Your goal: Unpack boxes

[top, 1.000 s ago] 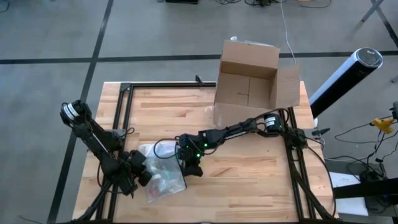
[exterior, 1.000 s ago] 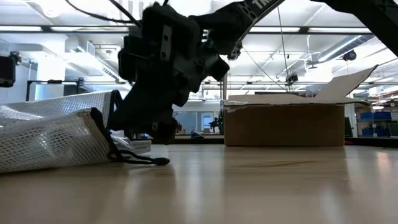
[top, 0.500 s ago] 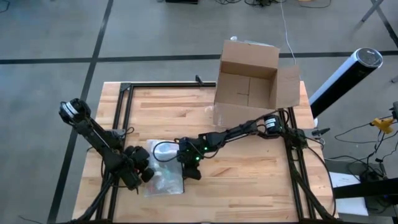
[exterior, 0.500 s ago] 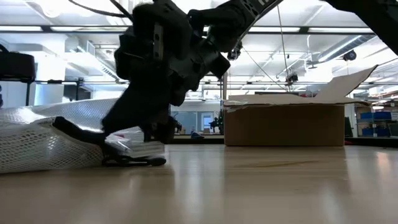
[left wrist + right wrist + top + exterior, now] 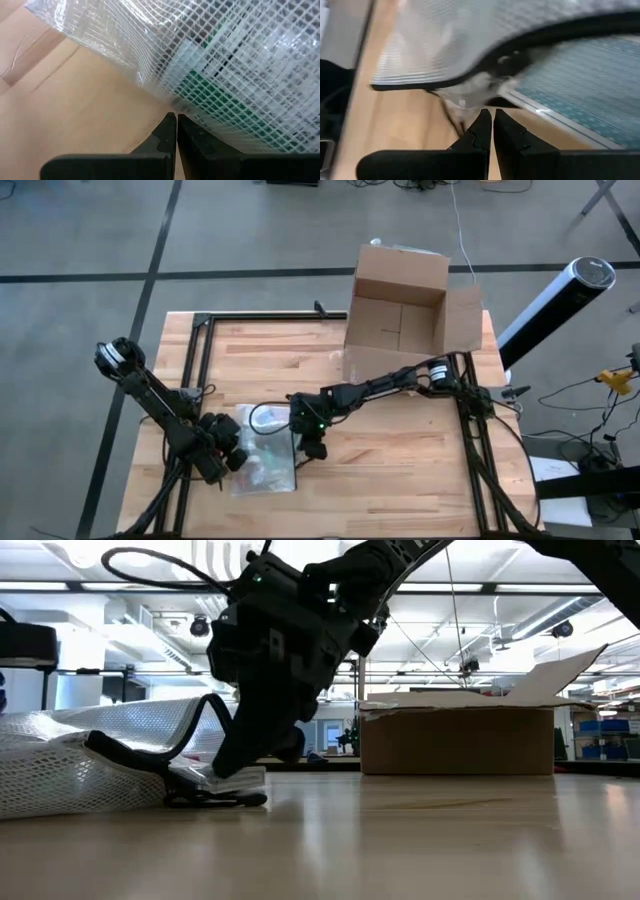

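Note:
The brown cardboard box [image 5: 400, 310] [image 5: 455, 740] stands open on its base at the table's far right corner, untouched. A translucent mesh zip pouch [image 5: 265, 465] [image 5: 90, 760] lies near the table's front left with flat packets inside. My left gripper [image 5: 236, 458] [image 5: 176, 117] is shut at the pouch's left edge. My right gripper [image 5: 304, 451] [image 5: 225, 765] [image 5: 492, 114] is shut, slanting down at the pouch's open right end. The pouch's black-edged upper lip [image 5: 205, 715] arches up over the right fingers. My left gripper pinches the pouch's sealed side edge [image 5: 172, 102] between its two fingertips, slanting down from the table's left. The pouch's left end is raised a little; the remainder lies on the table. My right gripper's shut fingertips [image 5: 232, 755] sit in the pouch's mouth under the raised black lip [image 5: 485, 65], slanting down from the right. They touch the clear contents at the mouth [image 5: 465, 97]. I cannot tell whether they pinch anything.
A black cord with a pull [image 5: 235, 798] trails from the pouch's mouth onto the wood. Black frame rails [image 5: 200, 345] run along the table's left and far sides. A white and black cylinder [image 5: 555, 300] stands off the right edge. Bare wood spreads near right [image 5: 400, 480].
My left gripper has swung the pouch round, so it lies squarer to the table's front edge. My right gripper has tipped and slid a little toward the table's far edge. The pouch's black upper lip, already raised a second ago, still arches up.

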